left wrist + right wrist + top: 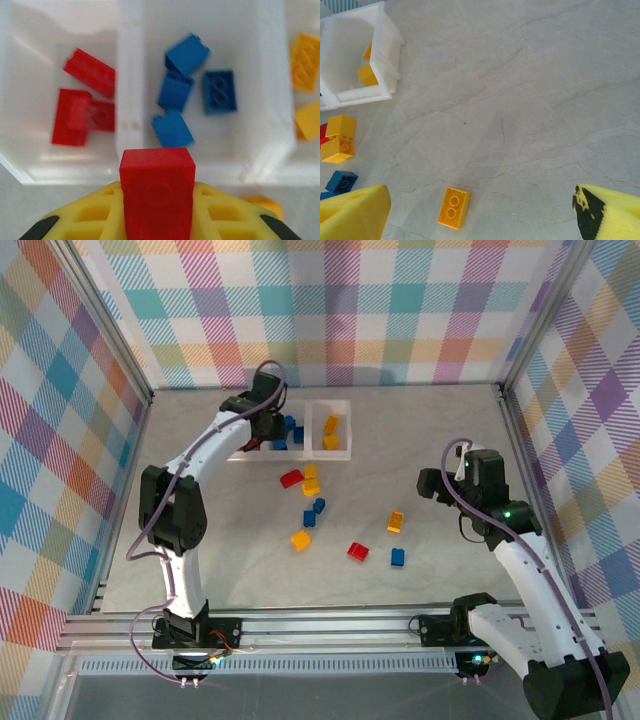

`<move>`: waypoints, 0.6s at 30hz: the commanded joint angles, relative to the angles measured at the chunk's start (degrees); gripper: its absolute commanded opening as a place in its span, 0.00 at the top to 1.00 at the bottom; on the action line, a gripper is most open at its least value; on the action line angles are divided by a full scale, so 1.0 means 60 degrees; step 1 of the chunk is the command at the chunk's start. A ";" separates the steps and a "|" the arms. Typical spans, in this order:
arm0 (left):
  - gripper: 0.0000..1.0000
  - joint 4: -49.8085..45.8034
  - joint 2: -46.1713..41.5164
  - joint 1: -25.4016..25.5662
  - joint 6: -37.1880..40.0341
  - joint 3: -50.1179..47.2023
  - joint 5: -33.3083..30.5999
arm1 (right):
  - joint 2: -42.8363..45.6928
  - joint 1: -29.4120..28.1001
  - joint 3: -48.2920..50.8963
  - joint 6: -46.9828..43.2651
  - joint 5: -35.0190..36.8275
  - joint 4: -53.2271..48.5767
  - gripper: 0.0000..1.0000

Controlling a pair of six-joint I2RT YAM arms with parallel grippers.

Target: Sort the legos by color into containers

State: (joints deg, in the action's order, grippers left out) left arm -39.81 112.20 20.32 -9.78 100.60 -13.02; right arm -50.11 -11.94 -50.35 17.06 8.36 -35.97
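My left gripper (157, 212) is shut on a red lego (157, 192), which hangs over the near wall of the containers tray (130, 75), close to the divider between the left and middle compartments. The left compartment holds red legos (82, 107), the middle one blue legos (192, 95), the right one yellow legos (305, 70). In the top view the left gripper (258, 435) reaches over the tray (330, 452). My right gripper (480, 220) stands open above the table, and a yellow-orange lego (453, 207) lies below it, left of the middle.
Several loose legos lie on the table in front of the tray: a red one (291, 478), two yellow ones (311, 480), blue ones (319, 506), a yellow one (301, 539), a red one (357, 551), a blue one (398, 557) and an orange one (396, 522). Checkered walls enclose the table.
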 commanded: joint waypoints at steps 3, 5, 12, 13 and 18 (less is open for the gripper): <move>0.71 0.0849 0.0751 -0.0760 0.0371 0.0695 -0.0084 | 0.0214 0.0056 -0.0186 -0.0232 -0.0129 -0.0371 0.06; 0.71 0.0943 0.1061 -0.1027 0.0299 0.1027 -0.0043 | 0.0289 0.0047 -0.0224 -0.0265 -0.0184 -0.0446 0.06; 0.70 0.0809 0.1971 -0.1429 0.0027 0.1968 0.0021 | 0.0311 0.0055 -0.0299 -0.0309 -0.0388 -0.0492 0.06; 0.70 0.0784 0.2064 -0.1451 -0.0006 0.2068 0.0024 | 0.0294 0.0048 -0.0310 -0.0313 -0.0403 -0.0507 0.06; 0.67 0.0571 0.2376 -0.1554 -0.0038 0.2528 0.0053 | 0.0265 0.0056 -0.0332 -0.0353 -0.0397 -0.0470 0.06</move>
State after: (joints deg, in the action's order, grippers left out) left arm -35.75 125.93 11.68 -9.54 113.36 -12.93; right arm -48.80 -11.94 -50.37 15.77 6.79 -38.20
